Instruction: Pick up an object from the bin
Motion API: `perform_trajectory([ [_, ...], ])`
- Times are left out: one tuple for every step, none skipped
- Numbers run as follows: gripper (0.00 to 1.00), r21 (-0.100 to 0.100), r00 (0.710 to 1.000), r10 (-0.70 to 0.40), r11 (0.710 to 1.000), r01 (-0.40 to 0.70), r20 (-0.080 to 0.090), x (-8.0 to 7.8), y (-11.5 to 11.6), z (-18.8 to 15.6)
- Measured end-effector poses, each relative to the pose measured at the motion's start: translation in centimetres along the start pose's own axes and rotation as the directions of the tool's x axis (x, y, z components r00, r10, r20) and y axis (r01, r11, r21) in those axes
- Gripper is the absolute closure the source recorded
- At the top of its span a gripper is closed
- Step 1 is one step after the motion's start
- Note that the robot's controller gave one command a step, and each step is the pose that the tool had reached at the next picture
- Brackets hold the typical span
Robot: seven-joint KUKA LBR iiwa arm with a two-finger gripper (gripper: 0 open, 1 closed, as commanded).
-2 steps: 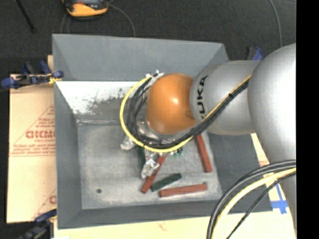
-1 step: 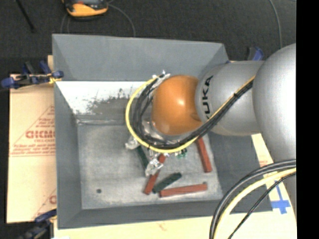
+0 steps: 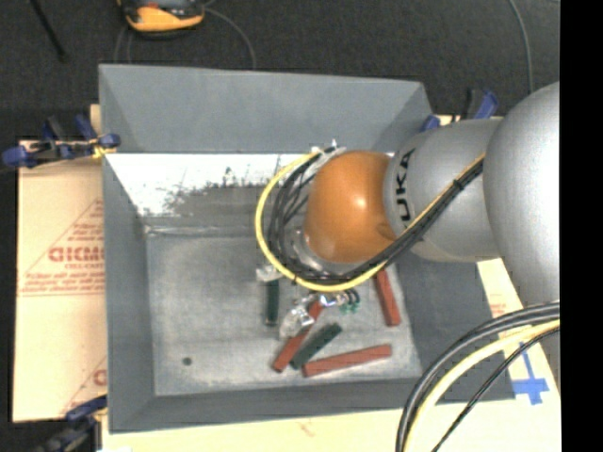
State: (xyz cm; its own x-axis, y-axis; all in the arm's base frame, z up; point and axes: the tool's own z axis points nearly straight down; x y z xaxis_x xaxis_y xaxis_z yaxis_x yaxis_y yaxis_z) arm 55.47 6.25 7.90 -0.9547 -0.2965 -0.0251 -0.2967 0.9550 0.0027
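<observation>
Dark-green stick (image 3: 320, 339) lay on the bin (image 3: 188, 347) floor against a red stick (image 3: 285, 356), beside the gripper (image 3: 301, 316), whose opening I could not tell. I judged the stick light, rigid and slick, best grasped mid-length.

Legible marking, one item: black capital letters "UKA" (image 3: 400, 189) on the grey housing of the arm (image 3: 452, 205), reading up the casing, with the start of the word hidden behind the orange cover (image 3: 344, 205). A cardboard sheet (image 3: 57, 252) left of the bin (image 3: 236, 111) carries red print: one line of heavy block letters inside a red triangular outline, with smaller lines beneath; none of it can be read with certainty. A blue cross mark (image 3: 530, 384) stands on the pale surface at the lower right. The orange and black handheld device (image 3: 158, 3) on the dark floor above the bin has a screen, on which no characters can be read.
</observation>
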Motion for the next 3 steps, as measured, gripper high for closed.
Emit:
perform_trajectory([
  [1.0,0.005,0.694,-0.72,0.694,0.72,0.013,5.3,-1.4,-0.3],
  [1.0,0.005,0.697,-0.717,0.697,0.717,0.012,5.3,-1.5,-0.3],
  [1.0,-0.018,0.725,-0.689,0.725,0.689,-0.02,7.0,-1.1,-19.6],
])
